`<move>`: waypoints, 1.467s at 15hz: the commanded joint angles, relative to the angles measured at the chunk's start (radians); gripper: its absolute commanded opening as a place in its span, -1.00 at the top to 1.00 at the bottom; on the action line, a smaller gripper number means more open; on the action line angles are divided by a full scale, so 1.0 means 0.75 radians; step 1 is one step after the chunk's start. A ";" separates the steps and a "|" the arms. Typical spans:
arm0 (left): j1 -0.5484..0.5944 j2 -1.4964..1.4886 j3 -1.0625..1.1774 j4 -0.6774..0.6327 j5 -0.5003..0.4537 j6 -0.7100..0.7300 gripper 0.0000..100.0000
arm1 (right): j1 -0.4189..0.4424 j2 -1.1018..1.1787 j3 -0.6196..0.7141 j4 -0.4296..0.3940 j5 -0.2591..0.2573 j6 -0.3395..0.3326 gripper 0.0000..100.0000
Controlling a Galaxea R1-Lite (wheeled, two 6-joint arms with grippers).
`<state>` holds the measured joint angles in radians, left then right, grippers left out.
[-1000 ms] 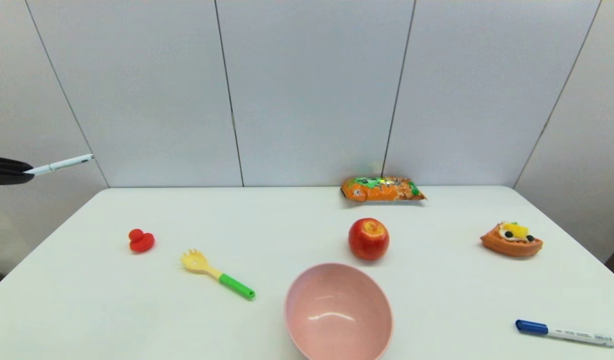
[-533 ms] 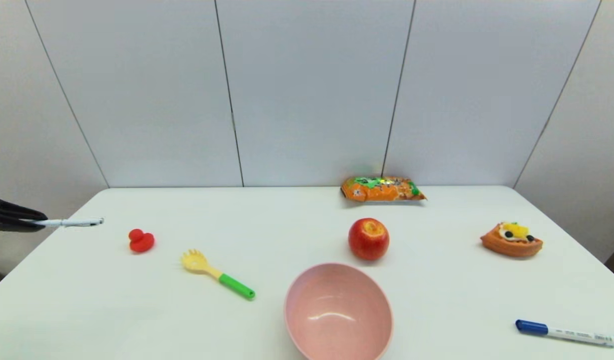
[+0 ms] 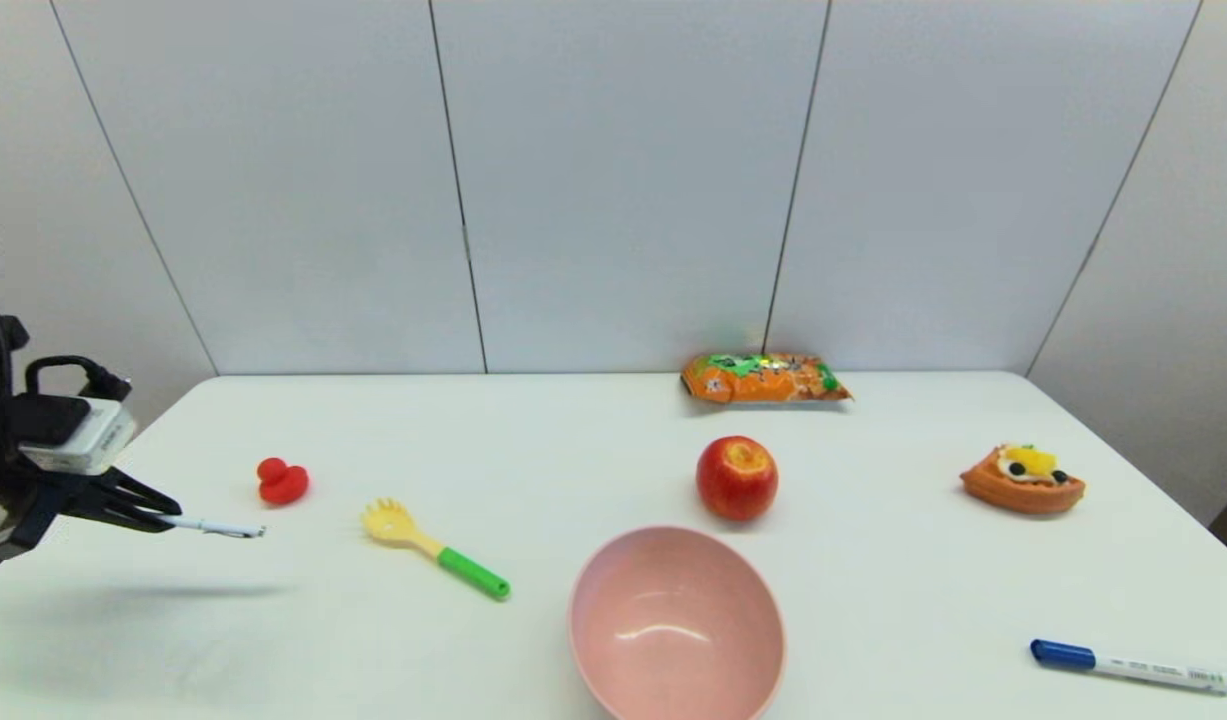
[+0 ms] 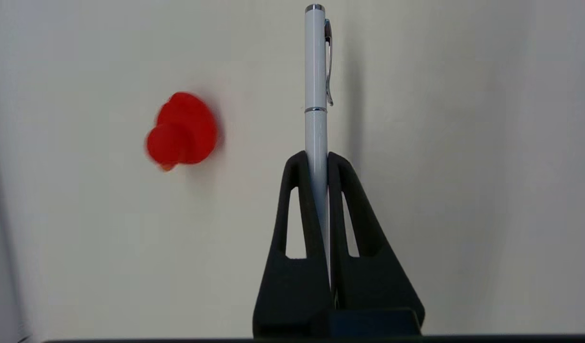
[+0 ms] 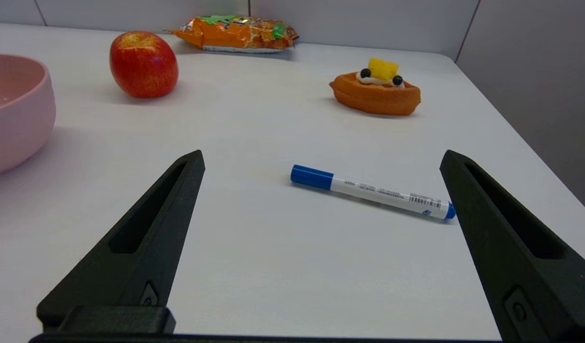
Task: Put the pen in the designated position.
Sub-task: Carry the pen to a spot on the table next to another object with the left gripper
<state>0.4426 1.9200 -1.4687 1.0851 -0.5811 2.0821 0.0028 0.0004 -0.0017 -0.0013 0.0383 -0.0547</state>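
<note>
Seen from the head camera, the left gripper (image 3: 158, 520) is held low over the left edge of the white table (image 3: 873, 560), its fingers closed on one end of the pen (image 3: 218, 528), which is carried nearly level above the tabletop, just in front of a red toy duck (image 3: 281, 482). A yellow-green fork (image 3: 435, 549) is laid nearby, and a pink bowl (image 3: 613, 570) with nothing in it is set at the near edge. An apple (image 3: 737, 478), a snack bag (image 3: 765, 378), a toy waffle (image 3: 1022, 479) and a blue-capped marker (image 3: 1133, 667) are spread to the right.

From the left wrist, the pen (image 4: 316, 95) is shown pinched between both black fingers (image 4: 302, 209), the duck (image 4: 182, 129) lying on the table beside it.

From the right wrist, the right gripper (image 5: 321, 159) is seen spread wide and holding nothing, the marker (image 5: 373, 191) resting on the table between its fingers and the bowl (image 5: 20, 114) off to the side.
</note>
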 commanded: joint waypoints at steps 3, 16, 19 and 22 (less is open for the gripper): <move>-0.040 0.099 0.115 -0.101 -0.007 -0.183 1.00 | 0.000 0.001 0.000 0.000 0.002 -0.001 -1.00; -0.050 0.209 0.150 -0.232 -0.064 -0.258 1.00 | 0.000 0.001 0.000 0.000 0.000 -0.001 -1.00; -0.044 0.222 0.150 -0.261 -0.109 -0.262 1.00 | 0.000 0.001 0.000 0.000 0.000 -0.001 -1.00; -0.044 0.224 0.152 -0.258 -0.107 -0.262 1.00 | 0.000 0.001 0.000 0.000 0.002 -0.001 -1.00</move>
<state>0.4089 2.0853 -1.3551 0.8860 -0.6581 1.8751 0.0028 0.0004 -0.0017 -0.0013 0.0389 -0.0547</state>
